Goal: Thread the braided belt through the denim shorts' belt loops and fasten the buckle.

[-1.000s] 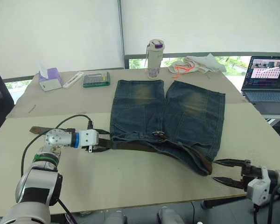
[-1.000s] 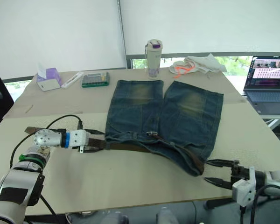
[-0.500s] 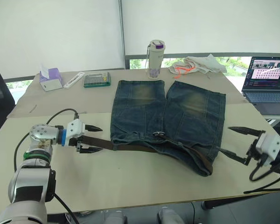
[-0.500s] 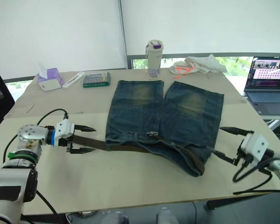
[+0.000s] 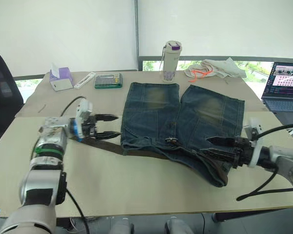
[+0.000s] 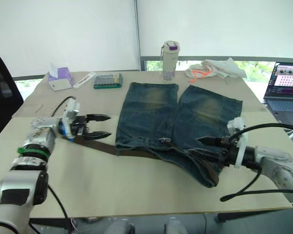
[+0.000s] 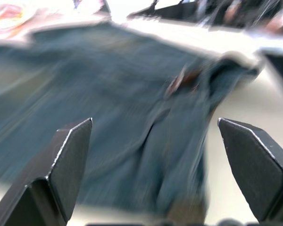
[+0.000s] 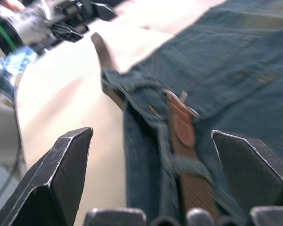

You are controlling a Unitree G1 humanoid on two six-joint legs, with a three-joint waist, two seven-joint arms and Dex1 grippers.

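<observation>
Left claw (image 5: 110, 126) has let go of the braided belt (image 5: 141, 153) and gapes empty — right claw (image 5: 219, 147), open too, has swung onto the denim shorts (image 5: 180, 117) to regrip.

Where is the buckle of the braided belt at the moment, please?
The buckle lies at the middle of the denim shorts waistband, near the table's front half, between the left gripper and the right gripper.

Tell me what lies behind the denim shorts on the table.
Behind the denim shorts stand a bottle with a purple cap and a white cloth with orange cord. Whatever is beneath the shorts is covered.
</observation>
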